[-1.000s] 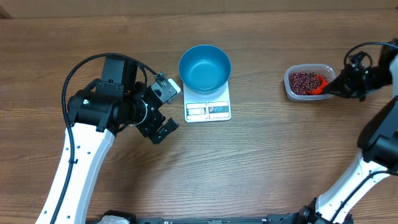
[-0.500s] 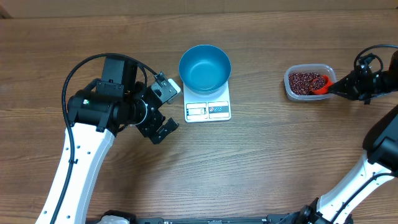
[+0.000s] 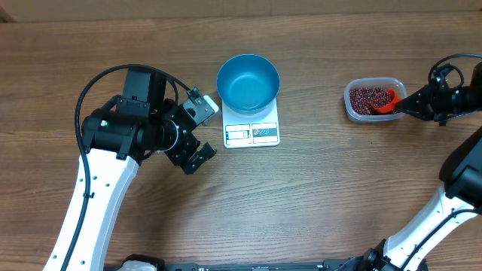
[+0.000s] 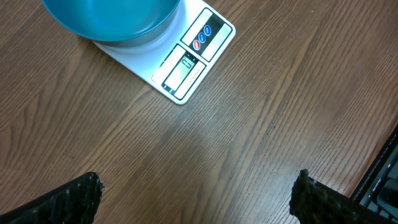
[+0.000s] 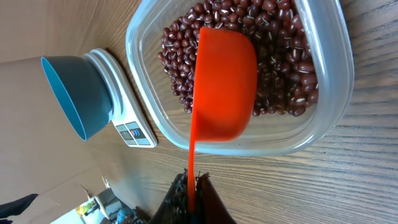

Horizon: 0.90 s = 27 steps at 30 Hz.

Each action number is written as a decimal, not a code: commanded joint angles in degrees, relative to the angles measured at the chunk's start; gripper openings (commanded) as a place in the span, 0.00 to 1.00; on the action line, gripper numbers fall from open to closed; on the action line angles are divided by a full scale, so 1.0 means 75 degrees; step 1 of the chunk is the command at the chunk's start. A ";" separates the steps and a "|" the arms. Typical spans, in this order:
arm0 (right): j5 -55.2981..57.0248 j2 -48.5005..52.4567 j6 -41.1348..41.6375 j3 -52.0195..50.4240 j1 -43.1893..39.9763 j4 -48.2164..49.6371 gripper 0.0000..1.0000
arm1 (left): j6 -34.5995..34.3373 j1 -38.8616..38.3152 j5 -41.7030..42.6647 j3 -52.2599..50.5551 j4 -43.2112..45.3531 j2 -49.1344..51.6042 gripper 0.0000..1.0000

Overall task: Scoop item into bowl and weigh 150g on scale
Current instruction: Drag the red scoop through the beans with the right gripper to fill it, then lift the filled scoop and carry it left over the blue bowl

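Observation:
The blue bowl (image 3: 248, 81) stands empty on the white scale (image 3: 251, 132) at the table's middle back; both also show in the left wrist view, bowl (image 4: 112, 18) and scale (image 4: 186, 62). Dark red-brown beans (image 3: 367, 97) fill a clear tub (image 3: 373, 112) at the right. My right gripper (image 3: 413, 105) is shut on the thin handle of an orange scoop (image 5: 224, 93), whose cup rests over the beans (image 5: 286, 68) inside the tub (image 5: 339, 81). My left gripper (image 3: 198, 132) hangs open left of the scale, nothing between its fingers (image 4: 68, 199).
The bowl (image 5: 78, 93) and scale (image 5: 127, 127) appear far off in the right wrist view. Bare wooden tabletop (image 3: 316, 196) lies between the scale and the tub and along the front. The left arm's black body (image 3: 128, 128) sits left of the scale.
The right gripper rose a little, and the scoop's cup stayed over the beans. The left arm has stayed still.

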 commanded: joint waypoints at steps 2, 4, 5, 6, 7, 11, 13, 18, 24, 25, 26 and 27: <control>-0.0583 0.0119 -0.0437 -0.0067 -0.0023 -0.0087 0.04 | -0.0134 0.0047 0.0000 -0.0023 0.0023 -0.0122 1.00; -0.0699 0.0119 -0.0510 -0.0067 -0.0023 -0.0149 0.04 | -0.0134 0.0047 -0.0003 -0.0023 0.0023 -0.0122 1.00; -0.0708 0.0119 -0.0510 -0.0067 -0.0023 -0.0166 0.04 | -0.0134 0.0047 0.0000 -0.0023 0.0023 -0.0122 1.00; -0.0708 0.0119 -0.0510 -0.0067 -0.0023 -0.0169 0.04 | -0.0134 0.0047 -0.0003 -0.0023 0.0023 -0.0122 1.00; -0.0708 0.0119 -0.0510 -0.0067 -0.0023 -0.0175 0.04 | -0.0134 0.0047 0.0000 -0.0023 0.0023 -0.0122 1.00; -0.0714 0.0119 -0.0510 -0.0067 -0.0023 -0.0221 0.04 | -0.0134 0.0047 -0.0003 -0.0023 0.0023 -0.0122 1.00; -0.0790 0.0119 -0.0510 -0.0067 -0.0023 -0.0230 0.04 | -0.0134 0.0047 0.0000 -0.0023 0.0023 -0.0122 0.99; -0.1384 0.0119 -0.1084 -0.0067 -0.0023 -0.0539 0.04 | -0.0134 0.0047 0.0000 -0.0023 0.0023 -0.0122 1.00; -0.2090 0.0119 -0.1734 -0.0067 -0.0020 -0.0947 0.04 | -0.0134 0.0047 -0.0003 -0.0023 0.0023 -0.0122 1.00; -0.2148 0.0119 -0.1737 -0.0067 -0.0020 -0.0950 0.04 | -0.0134 0.0047 0.0000 -0.0023 0.0023 -0.0122 1.00; -0.2209 0.0119 -0.1737 -0.0067 -0.0020 -0.0947 0.04 | -0.0134 0.0047 -0.0003 -0.0023 0.0023 -0.0122 1.00; -0.2291 0.0119 -0.1737 -0.0067 -0.0020 -0.0947 0.04 | -0.0134 0.0047 0.0000 -0.0023 0.0023 -0.0122 1.00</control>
